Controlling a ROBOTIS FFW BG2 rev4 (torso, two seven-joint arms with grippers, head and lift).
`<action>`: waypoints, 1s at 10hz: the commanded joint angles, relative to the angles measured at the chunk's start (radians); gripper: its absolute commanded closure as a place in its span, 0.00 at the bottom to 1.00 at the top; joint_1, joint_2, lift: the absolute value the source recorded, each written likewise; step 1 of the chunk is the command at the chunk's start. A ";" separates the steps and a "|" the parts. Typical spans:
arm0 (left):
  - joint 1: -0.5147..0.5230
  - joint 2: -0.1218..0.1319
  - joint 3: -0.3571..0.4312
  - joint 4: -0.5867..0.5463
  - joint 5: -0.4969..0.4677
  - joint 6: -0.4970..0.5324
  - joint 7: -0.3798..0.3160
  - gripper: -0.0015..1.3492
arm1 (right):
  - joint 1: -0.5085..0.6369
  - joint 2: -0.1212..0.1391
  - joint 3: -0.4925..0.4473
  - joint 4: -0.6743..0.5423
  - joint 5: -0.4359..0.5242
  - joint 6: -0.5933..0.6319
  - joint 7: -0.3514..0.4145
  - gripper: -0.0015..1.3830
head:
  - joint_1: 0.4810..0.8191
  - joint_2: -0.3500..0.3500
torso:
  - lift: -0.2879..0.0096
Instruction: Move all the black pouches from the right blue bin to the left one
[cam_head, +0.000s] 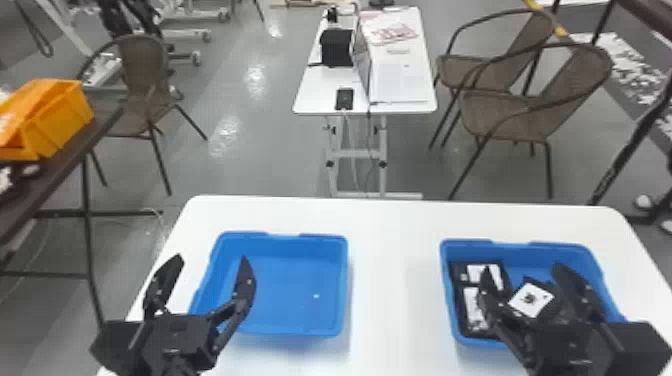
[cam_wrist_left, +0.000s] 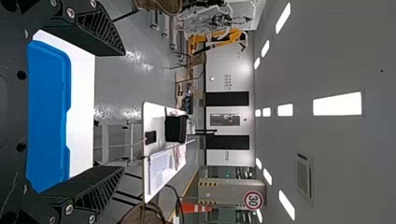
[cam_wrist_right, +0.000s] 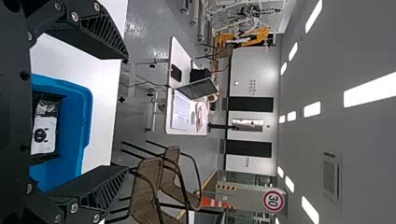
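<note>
**Black pouches (cam_head: 531, 299) in right blue bin (cam_head: 530, 254); both grippers open**

Bins sit on a white tabletop (cam_head: 395, 260), well apart: right one toward its right edge, left blue bin (cam_head: 287, 280) toward its left edge, both short of the far edge. Small white spot on the left bin's floor.

Pouches carry white labels. Two lie along the right bin's left wall, one at the far left corner, the other nearer the near left corner. Another, turned at an angle, lies toward the middle, dark material around it. Exact count can't be made out; gripper covers part of the pile.

Left gripper (cam_head: 210, 258): seen across the left bin's left rim, fingers spread wide, nothing gripped. Right gripper (cam_head: 523, 269): over the right bin, fingers wide apart, the angled pouch seen between them, not clamped. Whether fingertips touch any pouch, can't tell.

Beyond the far edge: second white table (cam_head: 400, 55), laptop (cam_head: 362, 62) on it.
</note>
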 joint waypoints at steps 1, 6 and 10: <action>0.000 0.005 -0.004 -0.003 -0.003 0.006 0.000 0.12 | -0.004 0.001 0.003 -0.004 0.001 0.013 0.000 0.13 | 0.63 0.64 | 1.00; 0.001 0.007 -0.002 -0.004 -0.004 0.003 0.000 0.12 | -0.001 0.001 0.006 -0.014 0.014 0.011 -0.004 0.13 | 0.63 0.65 | 1.00; 0.003 0.008 -0.002 -0.006 -0.004 0.011 0.000 0.12 | 0.001 0.001 0.007 -0.023 0.010 0.050 -0.017 0.13 | 0.63 0.64 | 1.00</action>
